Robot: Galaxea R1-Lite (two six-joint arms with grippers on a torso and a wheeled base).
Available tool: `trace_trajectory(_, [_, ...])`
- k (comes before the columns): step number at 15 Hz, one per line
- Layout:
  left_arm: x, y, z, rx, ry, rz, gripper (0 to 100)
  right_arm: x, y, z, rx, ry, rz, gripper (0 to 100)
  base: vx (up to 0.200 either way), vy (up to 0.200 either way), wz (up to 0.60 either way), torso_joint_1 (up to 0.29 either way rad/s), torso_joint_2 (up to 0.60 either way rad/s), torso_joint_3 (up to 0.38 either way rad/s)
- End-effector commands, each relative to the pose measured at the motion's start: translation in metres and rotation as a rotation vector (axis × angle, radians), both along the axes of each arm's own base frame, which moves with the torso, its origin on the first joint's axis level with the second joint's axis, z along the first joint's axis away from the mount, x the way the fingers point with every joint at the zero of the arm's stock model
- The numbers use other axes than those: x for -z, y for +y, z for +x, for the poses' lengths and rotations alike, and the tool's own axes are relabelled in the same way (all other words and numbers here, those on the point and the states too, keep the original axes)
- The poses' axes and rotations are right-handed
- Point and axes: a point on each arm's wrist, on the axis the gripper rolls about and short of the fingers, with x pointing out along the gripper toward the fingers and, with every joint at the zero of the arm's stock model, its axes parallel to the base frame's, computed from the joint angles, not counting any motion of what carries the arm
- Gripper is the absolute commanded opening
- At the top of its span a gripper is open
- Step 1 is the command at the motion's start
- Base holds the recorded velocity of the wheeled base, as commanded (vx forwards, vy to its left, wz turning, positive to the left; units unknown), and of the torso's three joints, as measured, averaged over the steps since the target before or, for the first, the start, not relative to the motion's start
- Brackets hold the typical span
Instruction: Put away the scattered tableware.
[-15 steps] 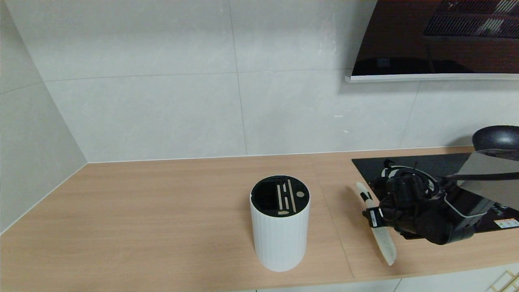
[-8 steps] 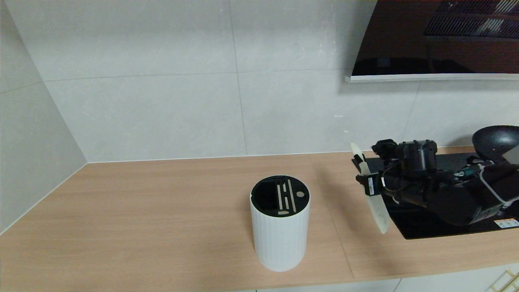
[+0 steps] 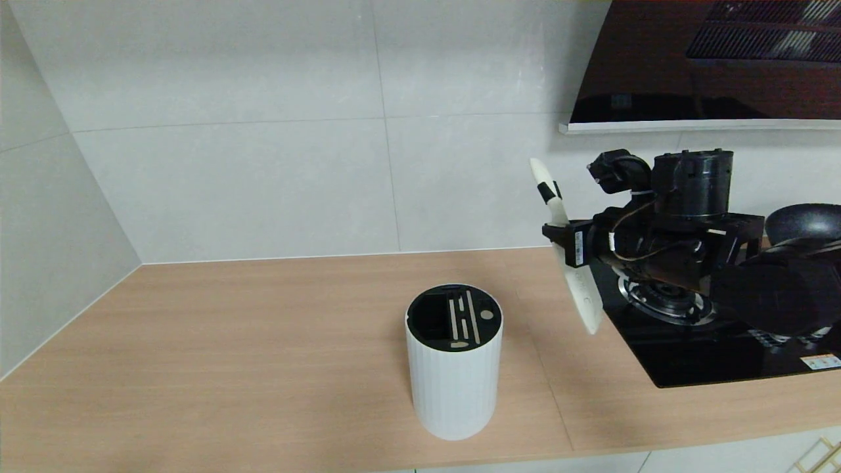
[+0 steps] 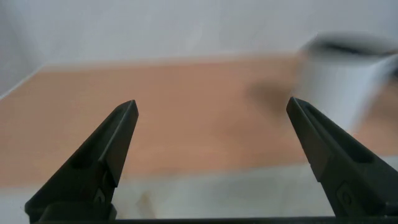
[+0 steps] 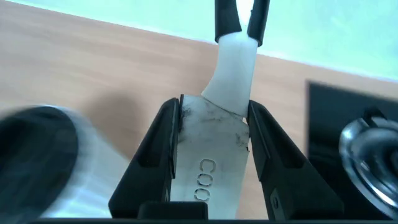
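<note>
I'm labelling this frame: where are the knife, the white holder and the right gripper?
knife point(image 3: 578, 292), head view, on the blade.
white holder point(image 3: 453, 387), head view, on its ribbed side wall.
right gripper point(image 5: 214, 112), right wrist view, midway between its fingertips.

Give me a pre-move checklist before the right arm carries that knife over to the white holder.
1. Grip: right gripper shut on the white knife, jaws on either side of the blade. Ok.
2. Clearance: the knife hangs in the air above the counter, touching nothing else. Ok.
3. Alignment: the knife is off to the right of the holder, not over it. Not ok.
4. Orientation: blade end down, but tilted rather than upright. Not ok.
5. Target: the holder stands upright, and the slots in its top are unblocked. Ok.
6. Other arm: left gripper open and empty. Ok.
</note>
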Motion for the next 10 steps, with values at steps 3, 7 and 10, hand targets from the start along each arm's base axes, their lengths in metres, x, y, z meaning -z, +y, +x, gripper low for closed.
trace_trajectory(3, [-0.112, -0.01, 0.068, 0.385, 0.237, -0.073, 100, -0.012, 0.024, -0.032, -0.091, -0.028, 0.019, 0, 0.0, 0.0, 0.0, 0.0, 0.0, 0.0])
trace_trajectory(7, [-0.124, -0.046, 0.188, 0.569, 0.396, -0.131, 100, -0.008, 0.036, -0.05, -0.138, -0.048, 0.023, 0, 0.0, 0.0, 0.0, 0.0, 0.0, 0.0])
trace_trajectory(10, [-0.107, -0.089, 0.242, 0.605, 0.419, -0.286, 100, -0.005, 0.049, -0.061, -0.138, -0.054, 0.015, 0, 0.0, 0.0, 0.0, 0.0, 0.0, 0.0])
